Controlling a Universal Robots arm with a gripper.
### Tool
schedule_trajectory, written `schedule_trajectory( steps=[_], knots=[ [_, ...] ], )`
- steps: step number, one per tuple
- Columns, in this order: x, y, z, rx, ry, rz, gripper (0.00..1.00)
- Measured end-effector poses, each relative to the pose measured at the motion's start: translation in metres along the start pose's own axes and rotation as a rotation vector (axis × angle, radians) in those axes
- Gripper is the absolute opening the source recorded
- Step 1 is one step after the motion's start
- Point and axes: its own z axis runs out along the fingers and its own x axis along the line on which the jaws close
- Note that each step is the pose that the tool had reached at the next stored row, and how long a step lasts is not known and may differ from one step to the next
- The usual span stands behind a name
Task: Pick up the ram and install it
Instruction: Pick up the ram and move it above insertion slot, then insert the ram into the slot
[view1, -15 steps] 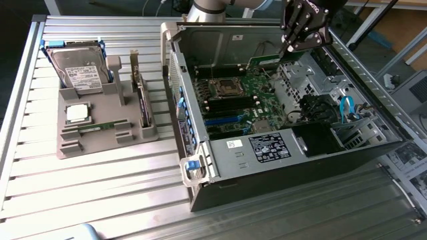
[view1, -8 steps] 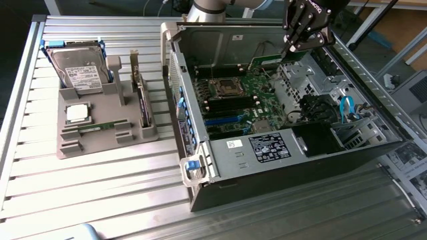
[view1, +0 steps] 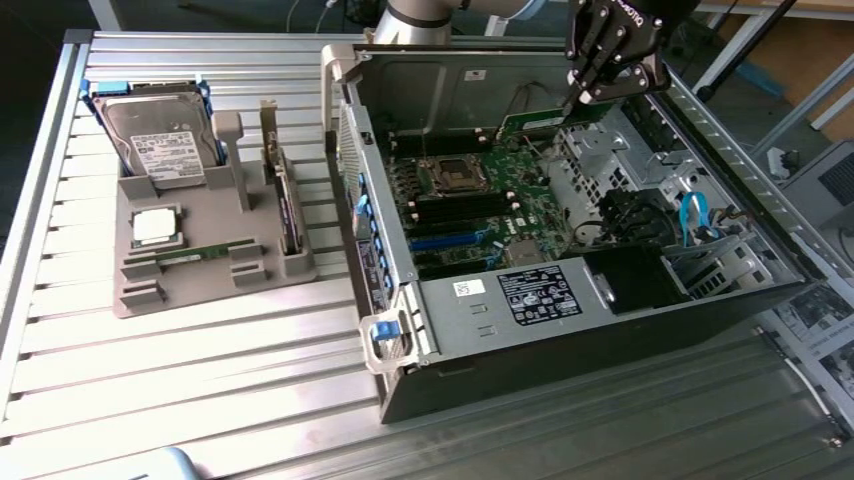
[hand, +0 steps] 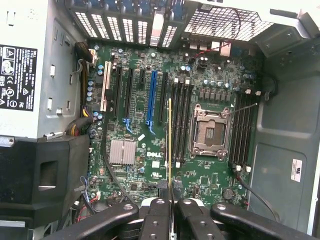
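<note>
Gripper (hand: 170, 194) clamped on the ram (hand: 170, 140), which is held edge-on over the motherboard (hand: 210, 180) inside the open computer case (view1: 561, 300). Gray tray (view1: 134, 290) by the table's (view1: 200, 380) edge, on the exterior view's left, holds a hard drive (view1: 154, 135) and a CPU chip (view1: 156, 226).

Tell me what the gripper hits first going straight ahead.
Probably the black memory slots beside the CPU socket; the ram it holds would touch before the fingers, though depth is unclear.

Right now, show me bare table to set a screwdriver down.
Widest bare table lies on the camera's side of the gray holder, at the exterior view's left of the computer case. The strip between them is narrow. Inside the case is crowded, where the gripper holds the ram.
</note>
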Motion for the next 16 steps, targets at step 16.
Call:
schedule_trajectory(
  steps=[16],
  knots=[
    [0.0002,0.001,0.0034,0.0108,-0.002,0.114,0.12]
  ],
)
